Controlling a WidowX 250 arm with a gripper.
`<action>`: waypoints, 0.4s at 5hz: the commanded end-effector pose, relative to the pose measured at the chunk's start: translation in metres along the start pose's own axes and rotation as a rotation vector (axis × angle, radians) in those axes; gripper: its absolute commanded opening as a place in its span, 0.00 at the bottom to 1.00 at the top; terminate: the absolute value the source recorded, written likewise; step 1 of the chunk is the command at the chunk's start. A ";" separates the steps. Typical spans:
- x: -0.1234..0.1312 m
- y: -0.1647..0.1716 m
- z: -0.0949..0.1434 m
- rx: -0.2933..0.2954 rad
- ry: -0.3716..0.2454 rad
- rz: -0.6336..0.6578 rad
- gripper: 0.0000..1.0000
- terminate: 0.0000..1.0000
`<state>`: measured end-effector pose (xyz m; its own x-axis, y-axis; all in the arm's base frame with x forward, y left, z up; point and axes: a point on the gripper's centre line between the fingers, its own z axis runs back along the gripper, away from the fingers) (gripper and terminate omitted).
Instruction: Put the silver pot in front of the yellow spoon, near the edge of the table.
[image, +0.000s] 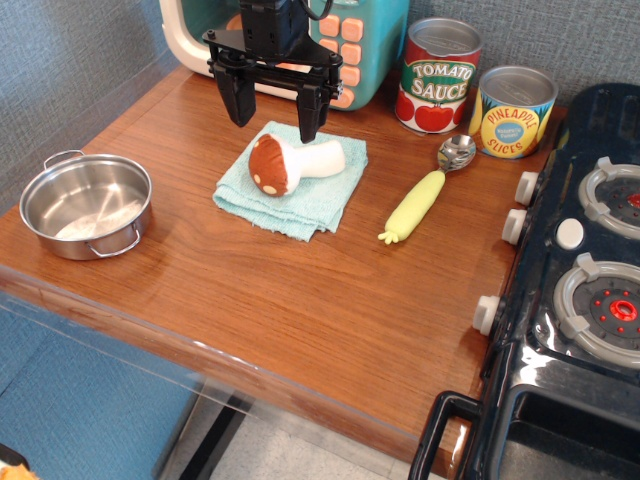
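Our black claw (272, 110) hangs wide and empty; next we reach left for the shallow shiny steel pot (86, 205).

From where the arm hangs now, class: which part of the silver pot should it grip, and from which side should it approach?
Grip the silver pot by its thin rim, coming straight down from above, one of the fingers inside the wall and one outside. The pot sits upright, open and empty, alone on the table, so the rim is exposed; the wire handles look too thin and low for a sure hold.
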<state>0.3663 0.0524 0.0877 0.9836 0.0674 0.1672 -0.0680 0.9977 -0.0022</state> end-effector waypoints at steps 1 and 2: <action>0.000 0.000 0.000 0.000 0.000 0.000 1.00 0.00; -0.009 0.022 0.000 -0.037 0.016 -0.025 1.00 0.00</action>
<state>0.3527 0.0677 0.0675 0.9942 0.0338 0.1017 -0.0293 0.9985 -0.0461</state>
